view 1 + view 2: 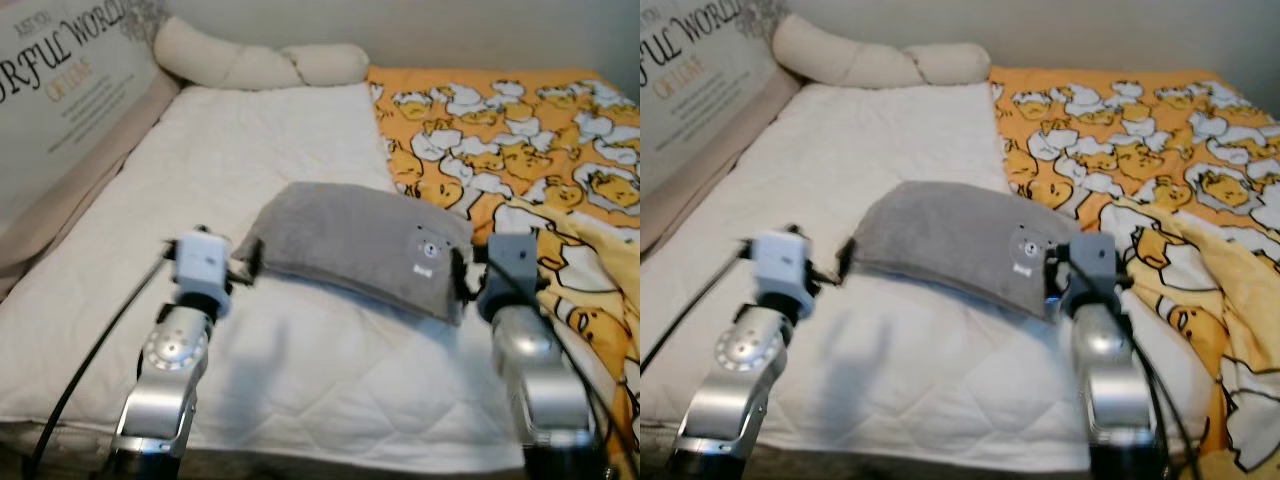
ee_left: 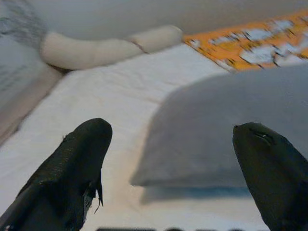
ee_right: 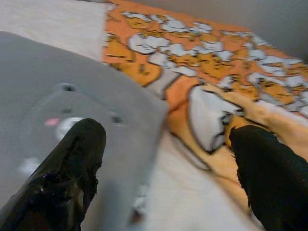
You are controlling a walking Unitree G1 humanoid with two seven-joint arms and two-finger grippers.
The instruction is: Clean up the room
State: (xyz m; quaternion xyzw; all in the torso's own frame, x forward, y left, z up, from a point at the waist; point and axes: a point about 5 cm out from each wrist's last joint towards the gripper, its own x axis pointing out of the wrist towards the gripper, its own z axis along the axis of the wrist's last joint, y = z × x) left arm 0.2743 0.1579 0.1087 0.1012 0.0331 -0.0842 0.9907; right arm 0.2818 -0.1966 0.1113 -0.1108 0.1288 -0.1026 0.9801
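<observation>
step: grey pillow (image 1: 365,248) flanked for lifting | left gripper (image 2: 168,163) spread wide, right gripper (image 3: 166,173) likewise | advice: both ends are best pinched evenly

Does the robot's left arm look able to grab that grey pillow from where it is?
Probably yes. The left gripper is open right at the end of the grey pillow, which lies flat on the white mattress, with nothing between them.

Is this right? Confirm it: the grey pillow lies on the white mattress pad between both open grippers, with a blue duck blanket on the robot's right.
One error: the duck blanket is orange, as the left eye view shows. The grey pillow does lie on the white mattress pad between the open left gripper and right gripper.
</observation>
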